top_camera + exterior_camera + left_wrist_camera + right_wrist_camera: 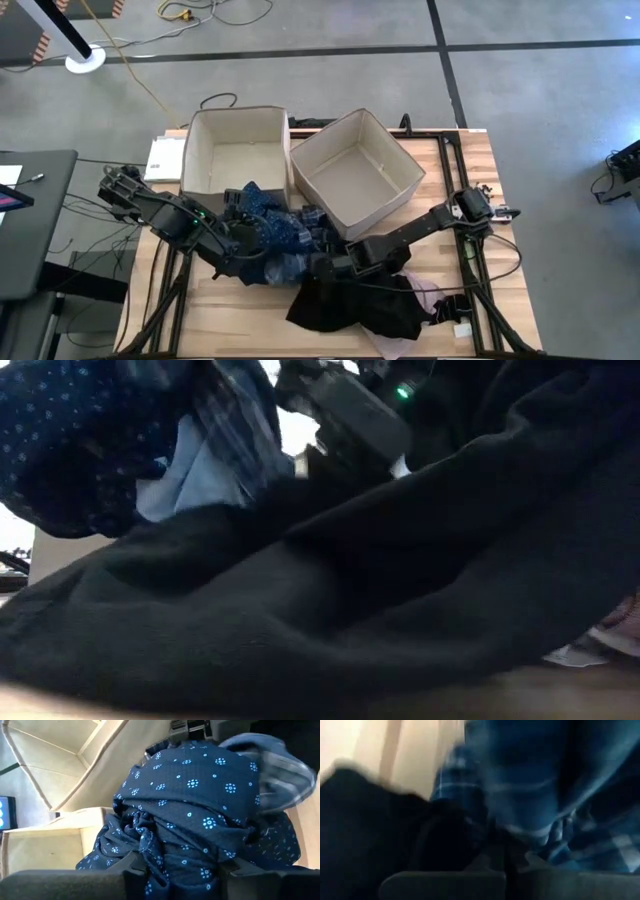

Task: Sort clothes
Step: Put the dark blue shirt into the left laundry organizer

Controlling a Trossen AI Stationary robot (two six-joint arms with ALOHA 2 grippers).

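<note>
A heap of clothes lies at the table's middle, near the two beige boxes. The dark blue patterned piece point(268, 226) hangs over its far left part and reaches the left box's near wall. It also shows in the low view point(70, 440). A blue-and-white plaid shirt point(285, 268) lies beside it. The large black garment point(358, 305) spreads toward the near edge and fills the low view point(330, 610). A pink piece point(428, 296) peeks out at its right. My left gripper point(245, 252) is shut on the patterned piece. My right gripper point(325, 266) is shut on the plaid shirt point(520, 795). My left gripper pinches a bunched fold of the dark blue patterned piece point(152, 852) between its two fingers point(134, 866), several layers together. It comes from the table's left, high over the heap. The cloth bulges out beyond the fingers and hangs in the air. My right gripper holds a gathered part of the plaid shirt point(535, 827) between its fingers, coming from the table's right. The picture is blurred, so the layers and the exact part do not show. The black garment point(375, 820) lies close beside the fingers.
Two open beige fabric boxes stand at the far middle, the left one point(236, 150) square to the table, the right one point(355, 170) turned askew. A white pad point(165, 158) lies left of the boxes. Bare wood shows at the near left and at the right.
</note>
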